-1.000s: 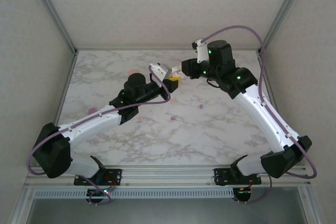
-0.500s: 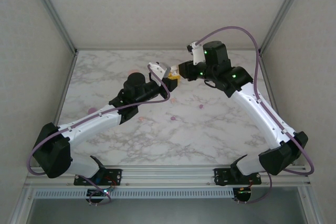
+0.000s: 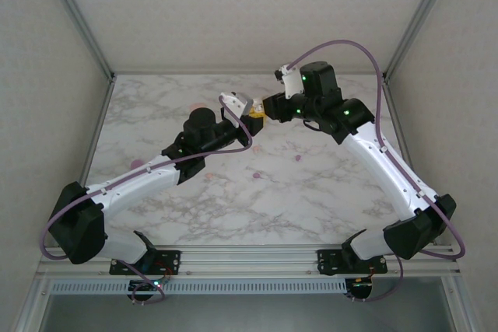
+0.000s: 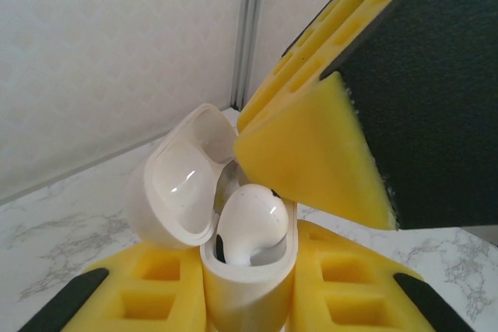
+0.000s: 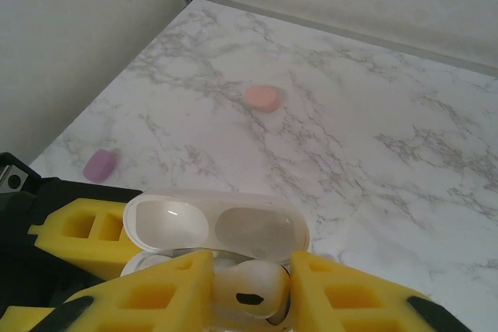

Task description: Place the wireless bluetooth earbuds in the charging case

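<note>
Left arm (image 3: 140, 180) and right arm (image 3: 389, 169): white shells, black joints
Purple cables (image 3: 350, 43) loop along both (green lights dot the joints); yellow ribbed fingers (image 4: 109, 270).

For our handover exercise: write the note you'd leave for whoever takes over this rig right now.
Left claw: shut on the white case, lid open.
Right claw: part open around the white earbud, which sits partly in the case.
Done: earbud is at its slot.
Left: seat it fully, then release.
A pink case and a purple case lie on the table.
</note>
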Controlling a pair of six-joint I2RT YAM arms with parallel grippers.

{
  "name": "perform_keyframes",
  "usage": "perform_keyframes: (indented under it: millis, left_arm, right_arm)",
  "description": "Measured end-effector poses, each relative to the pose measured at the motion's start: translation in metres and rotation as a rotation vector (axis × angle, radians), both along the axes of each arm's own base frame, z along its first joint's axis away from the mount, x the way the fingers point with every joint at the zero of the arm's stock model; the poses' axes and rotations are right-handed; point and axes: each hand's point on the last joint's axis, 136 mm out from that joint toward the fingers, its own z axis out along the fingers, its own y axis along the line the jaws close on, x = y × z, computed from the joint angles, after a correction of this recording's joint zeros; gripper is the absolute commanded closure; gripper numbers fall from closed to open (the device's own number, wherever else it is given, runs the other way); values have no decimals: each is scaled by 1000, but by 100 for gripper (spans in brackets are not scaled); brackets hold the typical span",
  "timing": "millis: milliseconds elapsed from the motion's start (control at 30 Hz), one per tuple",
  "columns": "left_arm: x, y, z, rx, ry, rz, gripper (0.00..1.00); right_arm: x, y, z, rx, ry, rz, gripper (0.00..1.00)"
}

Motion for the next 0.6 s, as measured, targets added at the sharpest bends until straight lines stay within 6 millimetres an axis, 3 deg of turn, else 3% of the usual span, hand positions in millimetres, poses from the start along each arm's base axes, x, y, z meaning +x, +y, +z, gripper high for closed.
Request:
perform_keyframes:
  millis: [167,600]
  left_arm:
    - [0,0,-1,2,1,2,80]
    - [1,0,0,3,-3,4,80]
  right_arm:
    - [0,0,1,19,19,-15,59]
    - [-1,-6,3,45,68,-83,56]
